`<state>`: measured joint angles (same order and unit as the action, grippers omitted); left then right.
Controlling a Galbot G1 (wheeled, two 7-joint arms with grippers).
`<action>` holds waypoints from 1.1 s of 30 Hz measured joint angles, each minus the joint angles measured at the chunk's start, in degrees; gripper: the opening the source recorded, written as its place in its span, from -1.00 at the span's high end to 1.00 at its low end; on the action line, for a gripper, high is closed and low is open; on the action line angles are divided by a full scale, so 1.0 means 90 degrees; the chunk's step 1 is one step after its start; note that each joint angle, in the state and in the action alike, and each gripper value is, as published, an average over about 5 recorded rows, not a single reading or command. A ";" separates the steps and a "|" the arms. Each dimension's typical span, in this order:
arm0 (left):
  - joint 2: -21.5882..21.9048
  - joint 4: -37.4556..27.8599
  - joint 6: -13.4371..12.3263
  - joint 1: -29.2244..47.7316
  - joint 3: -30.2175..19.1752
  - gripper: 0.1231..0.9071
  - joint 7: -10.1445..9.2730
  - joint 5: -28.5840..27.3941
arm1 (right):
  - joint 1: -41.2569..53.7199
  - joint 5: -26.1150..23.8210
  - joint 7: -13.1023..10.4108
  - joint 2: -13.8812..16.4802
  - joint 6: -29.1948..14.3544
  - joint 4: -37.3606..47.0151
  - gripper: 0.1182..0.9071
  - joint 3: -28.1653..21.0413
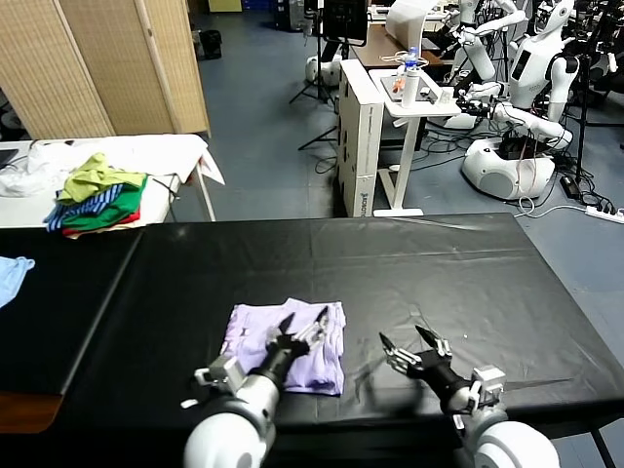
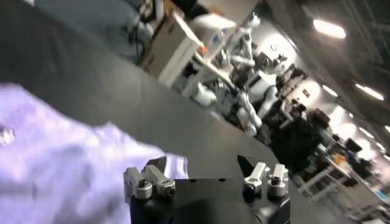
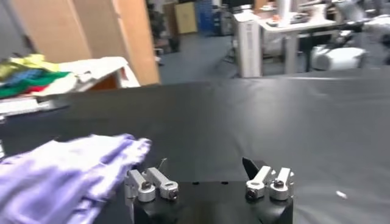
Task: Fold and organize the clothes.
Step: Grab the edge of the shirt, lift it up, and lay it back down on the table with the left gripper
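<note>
The left pincer (image 1: 303, 323) is hovering spread over the folded lavender T-shirt (image 1: 322, 363) on the black tabletop (image 1: 409, 263) (the right pincer (image 1: 408, 343) is waiting spread beside it), so lifting straight up should be leaving the folds undisturbed.

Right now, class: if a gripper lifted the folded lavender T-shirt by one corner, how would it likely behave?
The lavender T-shirt looks soft and wrinkled, so it would probably droop. Its loose layers may unfold. Lying flat on the black tablecloth, it would likely bunch rather than slide.
</note>
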<state>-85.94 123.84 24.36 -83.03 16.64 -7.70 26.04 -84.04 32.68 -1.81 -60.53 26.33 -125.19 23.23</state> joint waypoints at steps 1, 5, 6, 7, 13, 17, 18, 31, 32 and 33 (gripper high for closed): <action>0.0112 -0.0002 -0.0059 -0.0020 0.0102 -1.00 0.0029 -0.0159 | 0.0104 -0.0030 -0.0008 0.0041 0.0006 0.0028 -1.00 -0.0126; 0.0582 -0.0060 -0.0262 -0.0117 0.0490 -1.00 0.0113 -0.0658 | 0.0559 -0.0249 -0.0052 0.0093 0.0005 0.0209 -1.00 -0.0679; 0.0689 -0.0073 -0.0293 -0.0147 0.0580 -1.00 0.0128 -0.0729 | 0.0671 -0.0315 -0.0060 0.0081 0.0002 0.0269 -1.00 -0.0821; 0.0792 -0.0082 -0.0315 -0.0180 0.0671 -1.00 0.0138 -0.0774 | 0.0783 -0.0383 -0.0070 0.0059 0.0000 0.0336 -1.00 -0.0965; 0.1099 -0.0036 -0.0341 -0.0356 0.1092 -1.00 0.0141 -0.0821 | 0.1248 -0.0795 -0.0070 -0.0138 0.0101 0.0697 -1.00 -0.1697; 0.1102 -0.0041 -0.0352 -0.0421 0.1209 -1.00 0.0134 -0.0863 | 0.1287 -0.1222 -0.0065 -0.0161 0.0390 0.0793 -1.00 -0.1918; 0.1094 -0.0052 -0.0356 -0.0431 0.1223 -1.00 0.0133 -0.0877 | 0.1273 -0.1306 -0.0067 -0.0150 0.0459 0.0795 -1.00 -0.1933; 0.0978 -0.0288 -0.0451 -0.0505 0.1474 -1.00 0.0302 -0.0915 | 0.0831 -0.1396 -0.0316 -0.0271 0.0345 0.0392 -1.00 -0.1439; 0.0958 -0.0318 -0.0478 -0.0518 0.1506 -1.00 0.0348 -0.0891 | 0.0777 -0.1368 -0.0314 -0.0309 0.0315 0.0341 -1.00 -0.1348; 0.0931 -0.0350 -0.0511 -0.0534 0.1539 -1.00 0.0397 -0.0852 | 0.0717 -0.1329 -0.0309 -0.0349 0.0276 0.0289 -1.00 -0.1250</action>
<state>-77.56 120.69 19.77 -87.83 30.49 -4.13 18.37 -77.59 20.71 -4.59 -63.67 28.82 -122.59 11.98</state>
